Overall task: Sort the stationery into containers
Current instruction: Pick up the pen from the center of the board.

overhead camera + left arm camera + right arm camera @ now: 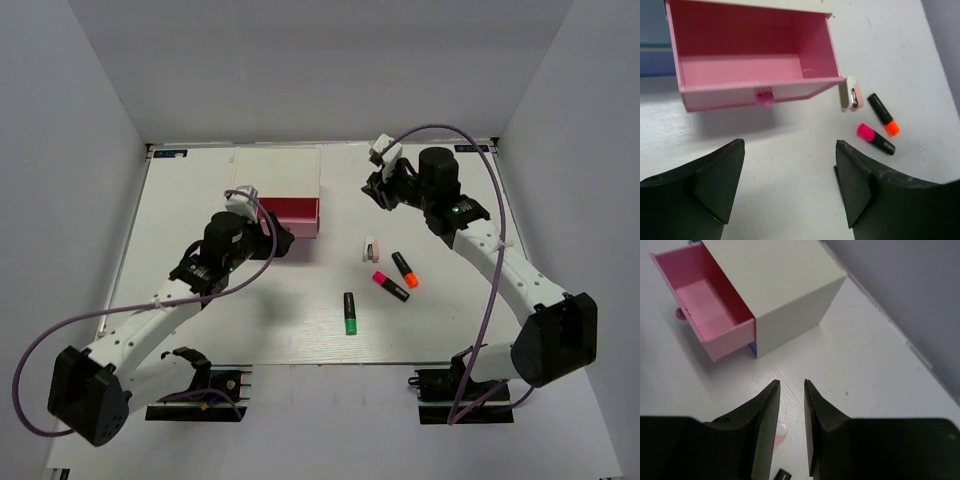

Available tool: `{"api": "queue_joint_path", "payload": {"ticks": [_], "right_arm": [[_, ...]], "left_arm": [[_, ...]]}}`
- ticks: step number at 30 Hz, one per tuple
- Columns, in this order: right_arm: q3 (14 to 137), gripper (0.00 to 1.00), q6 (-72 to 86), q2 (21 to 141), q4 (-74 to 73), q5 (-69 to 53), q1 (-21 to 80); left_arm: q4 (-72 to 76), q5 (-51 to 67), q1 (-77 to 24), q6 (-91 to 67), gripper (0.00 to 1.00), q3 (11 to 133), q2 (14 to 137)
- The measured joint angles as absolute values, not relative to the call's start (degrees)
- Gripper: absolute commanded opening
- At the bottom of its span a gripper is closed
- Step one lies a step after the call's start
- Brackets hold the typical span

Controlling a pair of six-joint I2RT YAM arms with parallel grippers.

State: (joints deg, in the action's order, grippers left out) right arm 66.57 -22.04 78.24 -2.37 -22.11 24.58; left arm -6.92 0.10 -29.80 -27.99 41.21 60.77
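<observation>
The white-topped box (278, 175) stands at the back, its pink drawer (292, 216) pulled out and empty (755, 70). My left gripper (278, 240) (790, 146) is open and empty, just in front of the drawer's knob (764, 99). A whitish-pink mini stapler (371, 249) (850, 93), an orange-ended highlighter (405, 268) (883, 114), a pink-ended one (390, 285) (875, 138) and a green-ended one (350, 313) lie on the table right of the drawer. My right gripper (378, 190) (791, 382) hangs above the table right of the box, jaws a narrow gap apart, empty.
A blue drawer front (652, 50) shows left of the pink one. In the right wrist view the box (780, 285) and the open drawer (710, 305) lie ahead, and a mini stapler lies on the table below the fingers. Grey walls enclose the table (200, 330).
</observation>
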Motion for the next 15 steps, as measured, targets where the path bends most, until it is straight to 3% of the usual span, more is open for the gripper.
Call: {"api": "queue_joint_path", "payload": {"ticks": [6, 15], "right_arm": [[60.3, 0.61, -21.0, 79.6, -12.4, -15.7, 22.2], [51.8, 0.61, -19.9, 81.1, -24.1, -11.2, 19.6]], "left_arm": [[-10.2, 2.9, -29.8, -33.4, 0.83, 34.4, 54.2], [-17.0, 4.1, -29.8, -36.8, 0.84, 31.9, 51.6]]}}
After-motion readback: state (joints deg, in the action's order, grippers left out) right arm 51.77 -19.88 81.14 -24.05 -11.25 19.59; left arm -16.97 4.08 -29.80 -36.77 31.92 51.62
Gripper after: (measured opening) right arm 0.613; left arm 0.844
